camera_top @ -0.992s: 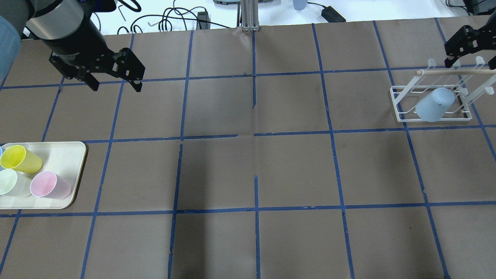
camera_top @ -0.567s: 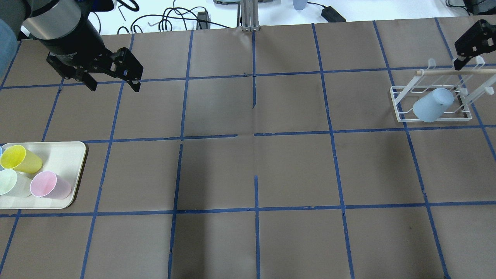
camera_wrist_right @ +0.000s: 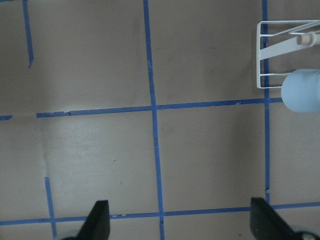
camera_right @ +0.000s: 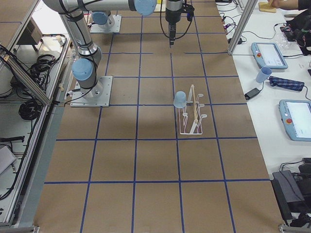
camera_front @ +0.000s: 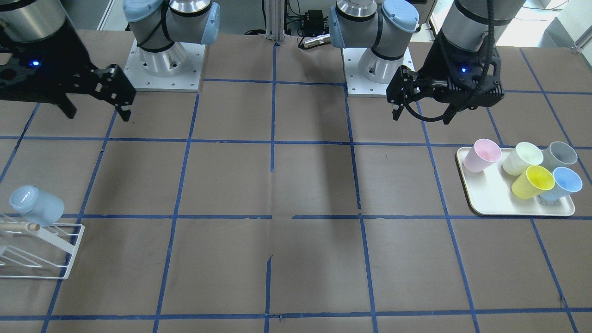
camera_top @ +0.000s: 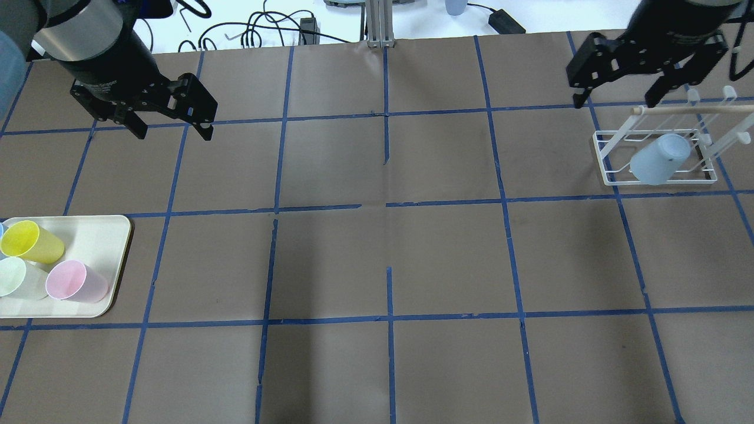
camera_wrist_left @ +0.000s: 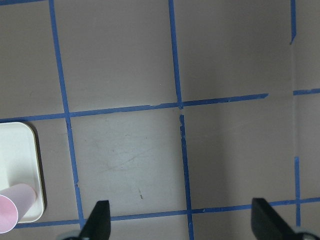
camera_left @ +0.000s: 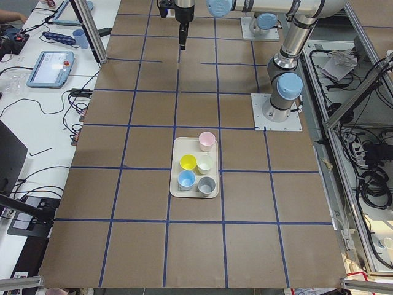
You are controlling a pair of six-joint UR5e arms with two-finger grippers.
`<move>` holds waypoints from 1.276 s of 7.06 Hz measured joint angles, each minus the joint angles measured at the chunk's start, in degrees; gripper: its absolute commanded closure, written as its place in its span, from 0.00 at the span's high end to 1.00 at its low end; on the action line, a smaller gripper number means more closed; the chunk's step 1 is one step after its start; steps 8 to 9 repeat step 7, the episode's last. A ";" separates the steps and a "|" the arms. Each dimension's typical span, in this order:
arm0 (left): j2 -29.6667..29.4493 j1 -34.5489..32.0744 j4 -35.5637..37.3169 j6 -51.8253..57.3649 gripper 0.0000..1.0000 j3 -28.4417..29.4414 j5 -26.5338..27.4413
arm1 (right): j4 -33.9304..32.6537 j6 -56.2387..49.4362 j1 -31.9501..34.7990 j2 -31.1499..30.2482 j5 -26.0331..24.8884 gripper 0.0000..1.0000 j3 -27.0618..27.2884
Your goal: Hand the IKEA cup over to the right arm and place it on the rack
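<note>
The IKEA cup [camera_top: 658, 158], a pale blue tumbler, rests tilted and mouth-down on the white wire rack [camera_top: 607, 160] at the right of the table. It also shows in the front view [camera_front: 36, 206] on the rack [camera_front: 69, 259], and in the right wrist view [camera_wrist_right: 301, 91]. My right gripper [camera_top: 615, 101] is open and empty, raised behind and left of the rack, apart from the cup; in the front view [camera_front: 98, 114] it is at the left. My left gripper [camera_top: 174, 132] is open and empty over bare table at the far left, and shows in the front view [camera_front: 421, 118].
A cream tray [camera_top: 100, 235] at the table's left edge holds a yellow cup [camera_front: 532, 181], a pink cup [camera_front: 481, 155], a second blue cup [camera_front: 562, 182], a grey one and a pale green one. The rack's wooden rod [camera_top: 689, 109] sticks out sideways.
My right gripper has swung left from the table's right edge to a spot behind the rack. The cup is still in about the same place on the rack. My left gripper has barely moved.
</note>
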 measured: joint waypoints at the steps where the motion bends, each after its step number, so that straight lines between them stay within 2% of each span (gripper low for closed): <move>1: 0.02 -0.06 0.00 0.01 1.00 -0.17 0.04 | -0.25 3.29 2.48 0.32 0.04 1.00 0.00; 9: -0.54 -0.16 -0.26 -0.69 1.00 0.42 0.51 | -0.58 5.42 4.17 0.42 -0.03 1.00 -0.04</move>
